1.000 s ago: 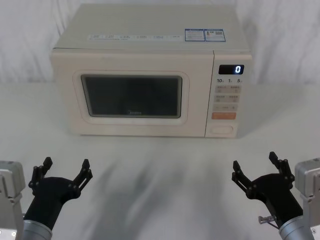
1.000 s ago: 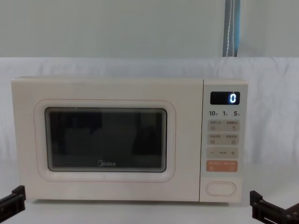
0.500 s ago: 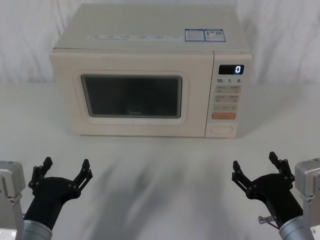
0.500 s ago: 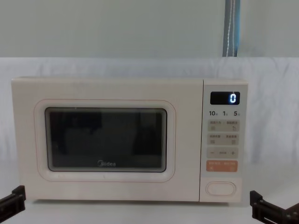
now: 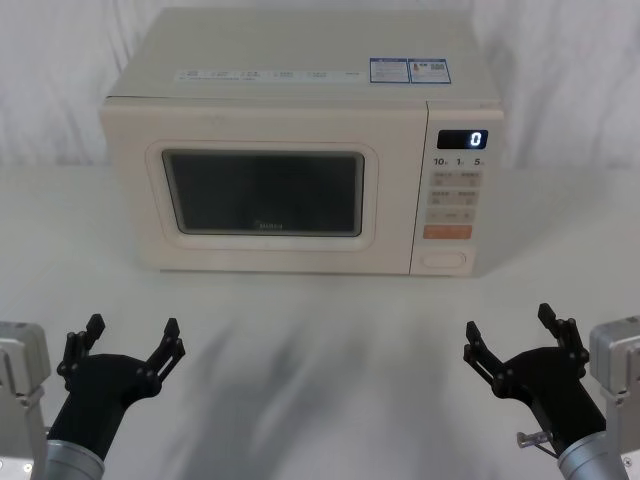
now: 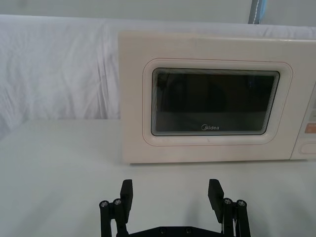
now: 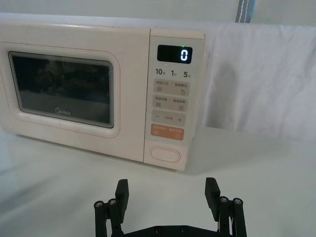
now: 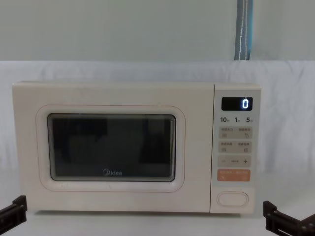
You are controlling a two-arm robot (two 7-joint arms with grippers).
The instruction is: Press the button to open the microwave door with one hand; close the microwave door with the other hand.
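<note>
Microwave (image 5: 300, 140) sits toward the back edge of the white-draped worktop (image 5: 320, 330), squarely facing the robot, with its door (image 5: 262, 190) shut flush against the body; the dark window in the door shows a grey logo along its lower rim. To the right of the door runs the narrow key panel, topped by a dark display (image 5: 462, 139) showing a blue 0, then rows of small cream keys, an orange key (image 5: 447, 232) and, lowest of all, the wide oval button (image 5: 443, 260), which nothing is touching. In the right wrist view the button (image 7: 166, 153) lies at the foot of the panel, just under the orange key (image 7: 167, 133). The left gripper (image 5: 128, 335) hovers near the front left corner of the worktop, well apart from the microwave, its black fingers spread wide with nothing between them; the left wrist view shows the same gripper (image 6: 170, 193) pointing at the door (image 6: 212, 101). The right gripper (image 5: 520, 335) hovers near the front right corner, likewise well short of the microwave, its fingers spread wide and holding nothing, and the right wrist view shows it (image 7: 167, 193) aimed roughly toward the key panel
</note>
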